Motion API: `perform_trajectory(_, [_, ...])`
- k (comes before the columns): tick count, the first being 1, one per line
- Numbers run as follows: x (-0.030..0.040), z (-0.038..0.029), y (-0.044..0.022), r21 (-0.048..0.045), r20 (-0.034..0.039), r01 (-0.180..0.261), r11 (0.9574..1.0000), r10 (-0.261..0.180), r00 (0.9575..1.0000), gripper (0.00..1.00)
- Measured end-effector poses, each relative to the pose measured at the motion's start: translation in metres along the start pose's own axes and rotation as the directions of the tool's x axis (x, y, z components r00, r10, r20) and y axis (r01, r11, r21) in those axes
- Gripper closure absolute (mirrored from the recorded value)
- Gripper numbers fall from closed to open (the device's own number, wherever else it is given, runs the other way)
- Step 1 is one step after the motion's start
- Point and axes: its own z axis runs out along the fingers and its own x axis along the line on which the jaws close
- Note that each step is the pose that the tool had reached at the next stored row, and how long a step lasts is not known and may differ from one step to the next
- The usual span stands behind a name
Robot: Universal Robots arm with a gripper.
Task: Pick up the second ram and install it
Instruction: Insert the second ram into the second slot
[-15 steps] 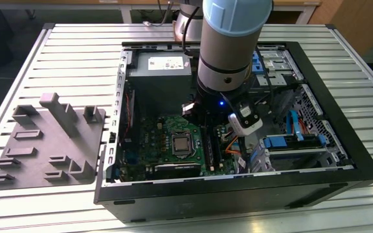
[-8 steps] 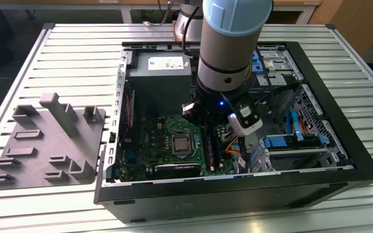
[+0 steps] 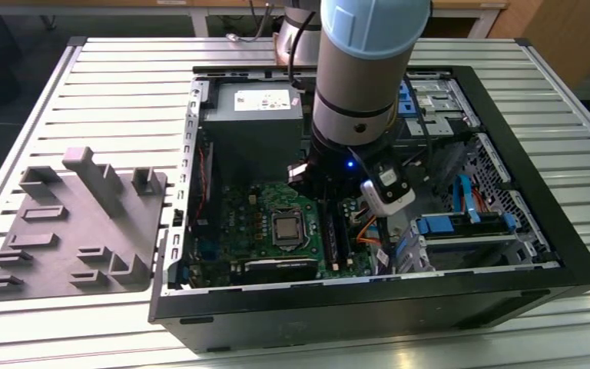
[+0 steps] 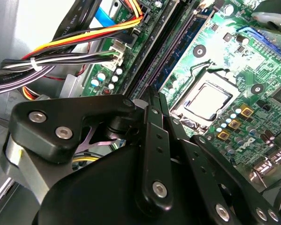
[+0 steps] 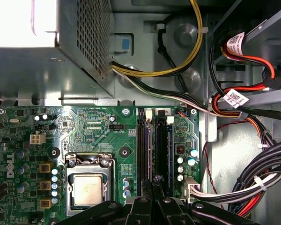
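The second ram [image 4: 180, 47] is a thin dark-blue stick standing on edge in one of the long black motherboard slots [image 5: 142, 140], next to the processor socket [image 5: 87, 190]. It appears again in the first wrist view as the ram [image 5: 158, 140]. My gripper [image 4: 157, 98] is low inside the open computer case, right over the stick. Its black fingers are pressed together, and the end of the stick runs in under them. The same gripper [image 5: 157, 180] shows in the first wrist view and in the exterior view [image 3: 321, 201].
A grey plastic holder tray [image 3: 80, 231] lies on the slatted table at the exterior view's left. Inside the case [image 3: 274, 311] are a grey power supply [image 3: 252, 115], bundled cables [image 5: 253, 187] and drive bays [image 3: 459, 223] close to the arm.
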Motion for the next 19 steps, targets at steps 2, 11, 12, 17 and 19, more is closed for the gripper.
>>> perform_trajectory(2, [0.0000,0.0003,0.0000,0.0001,0.0000,0.000,1.0000,0.000,1.0000,0.88])
perform_trajectory(11, [0.0001,0.0025,0.0000,0.0000,0.0000,0.000,1.0000,0.000,1.0000,0.88])
perform_trajectory(12, [0.0001,0.0029,0.0000,-0.0001,0.0001,0.000,1.0000,0.000,1.0000,0.88])
perform_trajectory(17, [0.0001,0.0033,-0.0001,0.0001,0.0000,0.000,1.0000,0.000,1.0000,0.88])
perform_trajectory(19, [0.0001,0.0035,-0.0001,0.0001,0.0000,0.000,1.0000,0.000,1.0000,0.88])
